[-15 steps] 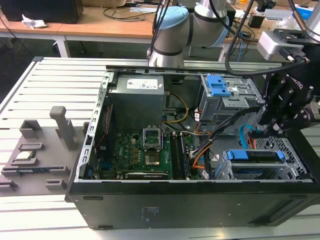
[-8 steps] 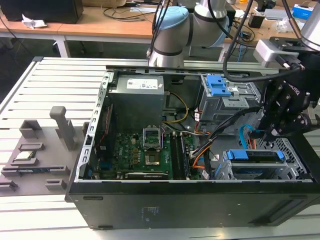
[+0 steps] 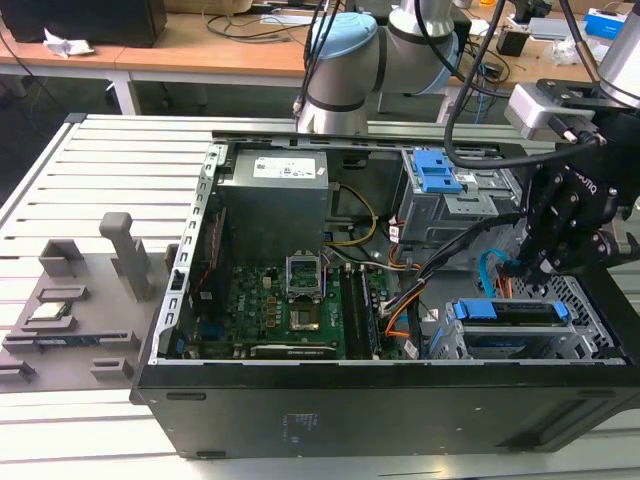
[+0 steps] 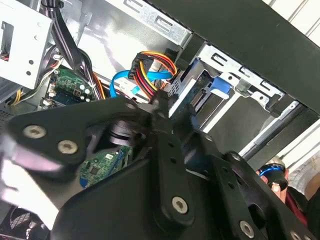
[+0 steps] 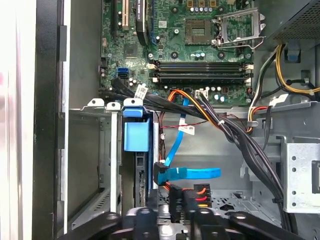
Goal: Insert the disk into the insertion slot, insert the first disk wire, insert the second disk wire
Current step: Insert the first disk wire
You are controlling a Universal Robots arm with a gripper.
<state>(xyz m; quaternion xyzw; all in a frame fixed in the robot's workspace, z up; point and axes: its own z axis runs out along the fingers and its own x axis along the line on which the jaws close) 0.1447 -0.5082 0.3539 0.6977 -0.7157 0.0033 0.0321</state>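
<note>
Ribbed grey metal worktop (image 3: 90, 160), slats running across the exterior view. Behind it stand wooden desks (image 3: 200, 55) on white legs (image 3: 128, 95), with dark floor (image 3: 30, 110) beneath. On the desks: black box (image 3: 85, 20), crumpled white paper (image 3: 65, 44), loose cables (image 3: 250, 22), blue box (image 3: 605, 22). Light even and soft.

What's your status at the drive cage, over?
End effector shut on first disk wire. Disk in insertion slot. Second disk wire loops right beside it.
</note>
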